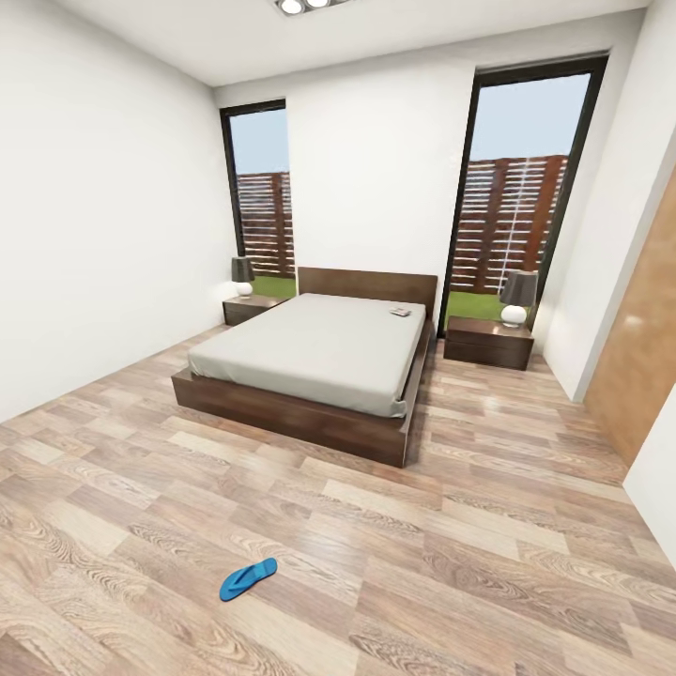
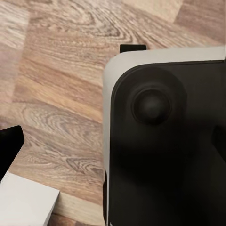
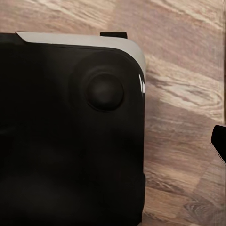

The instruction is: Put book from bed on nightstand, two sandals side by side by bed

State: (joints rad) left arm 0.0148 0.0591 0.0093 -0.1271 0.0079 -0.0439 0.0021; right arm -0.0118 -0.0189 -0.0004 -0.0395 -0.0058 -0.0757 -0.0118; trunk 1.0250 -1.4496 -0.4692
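Observation:
The bed [image 1: 324, 361], a low dark-brown frame with a flat grey mattress, stands in the middle of the bedroom against the far wall. The book [image 1: 401, 311] lies small and flat on the mattress near the headboard, toward the bed's right side. One bright blue sandal [image 1: 248, 578] lies on the wood floor well in front of the bed, close to me. A dark nightstand [image 1: 252, 308] sits left of the headboard and another nightstand [image 1: 488, 341] sits to its right. Both wrist views look down on my own black and white body [image 2: 165, 141] [image 3: 70, 132] over the floor.
Each nightstand carries a table lamp [image 1: 243, 276] [image 1: 517, 298]. Tall dark-framed windows [image 1: 260, 202] [image 1: 516, 197] flank the bed. A brown door panel [image 1: 648, 347] stands at the right wall. Open plank floor lies between me and the bed.

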